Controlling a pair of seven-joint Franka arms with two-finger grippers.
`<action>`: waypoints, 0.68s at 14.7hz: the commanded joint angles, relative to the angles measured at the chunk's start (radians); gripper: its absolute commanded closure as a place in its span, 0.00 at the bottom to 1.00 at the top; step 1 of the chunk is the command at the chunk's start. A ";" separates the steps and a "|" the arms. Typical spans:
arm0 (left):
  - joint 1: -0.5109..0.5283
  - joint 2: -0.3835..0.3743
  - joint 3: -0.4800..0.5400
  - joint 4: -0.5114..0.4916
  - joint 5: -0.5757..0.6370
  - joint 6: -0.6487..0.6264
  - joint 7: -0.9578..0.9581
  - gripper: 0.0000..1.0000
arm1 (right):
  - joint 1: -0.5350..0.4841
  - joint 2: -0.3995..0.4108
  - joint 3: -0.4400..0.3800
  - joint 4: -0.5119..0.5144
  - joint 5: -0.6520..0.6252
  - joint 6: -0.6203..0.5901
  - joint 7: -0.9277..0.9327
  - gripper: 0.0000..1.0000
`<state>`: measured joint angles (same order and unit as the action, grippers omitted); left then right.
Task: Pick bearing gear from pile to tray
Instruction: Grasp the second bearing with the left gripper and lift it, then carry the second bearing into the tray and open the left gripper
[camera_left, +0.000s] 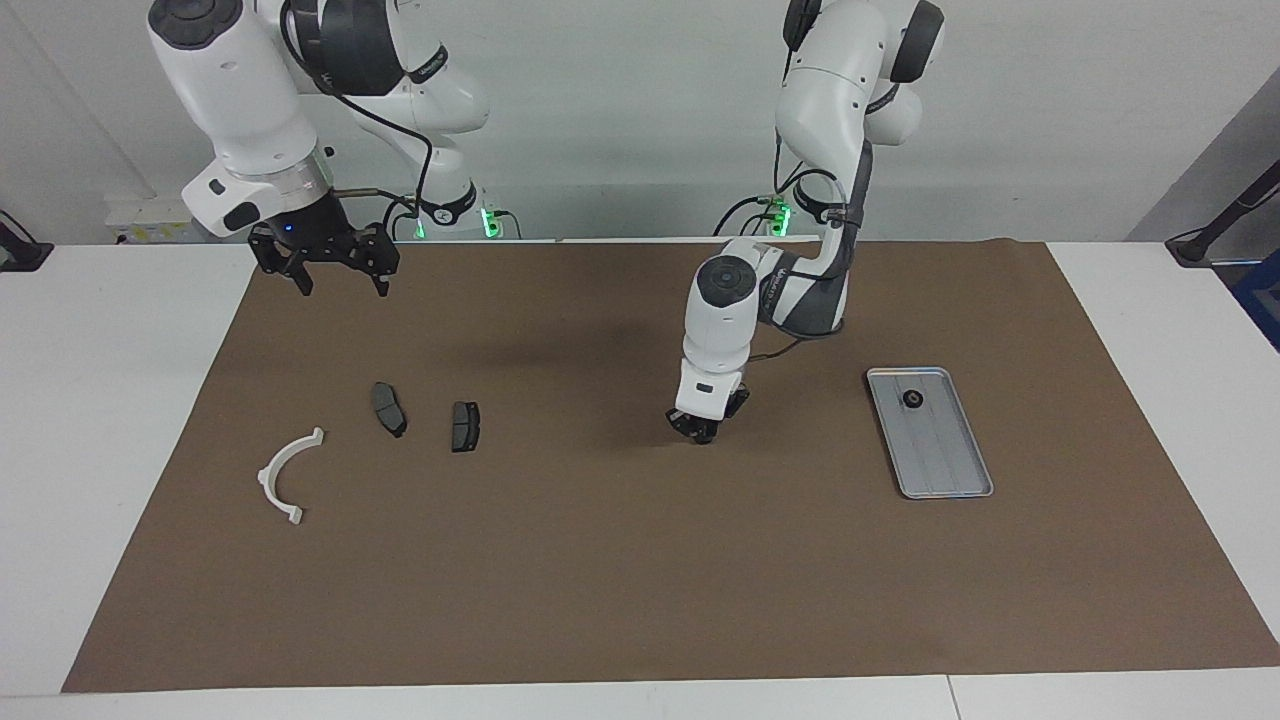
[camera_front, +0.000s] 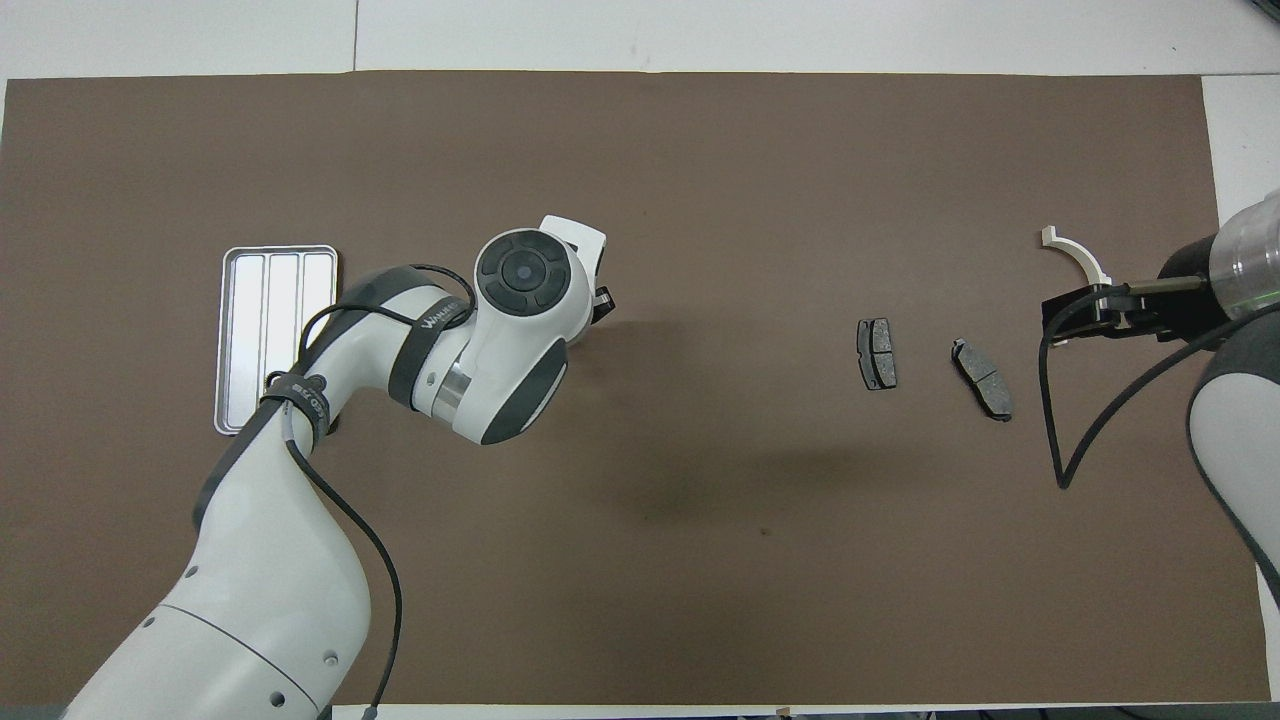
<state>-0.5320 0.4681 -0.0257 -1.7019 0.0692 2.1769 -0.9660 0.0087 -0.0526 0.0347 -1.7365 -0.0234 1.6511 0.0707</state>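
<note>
The silver ribbed tray (camera_left: 945, 460) lies toward the left arm's end of the mat; it also shows in the overhead view (camera_front: 270, 300). A small black ring (camera_left: 912, 399) lies in the tray's end nearer the robots. The pile is toward the right arm's end: a white half-ring (camera_left: 285, 475) (camera_front: 1078, 258) and two dark brake pads (camera_left: 389, 408) (camera_left: 465, 426). My left gripper (camera_left: 703, 430) is down at the mat near the middle, between the pads and the tray; anything under it is hidden. My right gripper (camera_left: 338, 275) is open and empty, raised over the right arm's end of the mat.
The brown mat (camera_left: 640, 580) covers most of the white table (camera_left: 100, 400). In the overhead view my left arm (camera_front: 450, 350) covers the tray's near corner, and my right gripper (camera_front: 1095, 310) overlaps the half-ring's end.
</note>
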 joint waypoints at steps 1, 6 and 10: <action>0.159 -0.083 -0.017 0.119 -0.037 -0.274 0.218 1.00 | -0.003 -0.007 -0.003 -0.008 0.020 -0.014 0.012 0.00; 0.426 -0.219 0.000 0.046 -0.117 -0.370 0.743 1.00 | 0.010 0.002 0.007 0.008 0.023 -0.007 0.040 0.00; 0.509 -0.270 0.000 -0.235 -0.115 -0.039 0.856 1.00 | 0.008 0.005 0.007 0.015 0.056 0.000 0.055 0.00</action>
<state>-0.0157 0.2393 -0.0161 -1.7730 -0.0284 1.9885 -0.1263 0.0204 -0.0525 0.0413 -1.7318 0.0034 1.6486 0.1106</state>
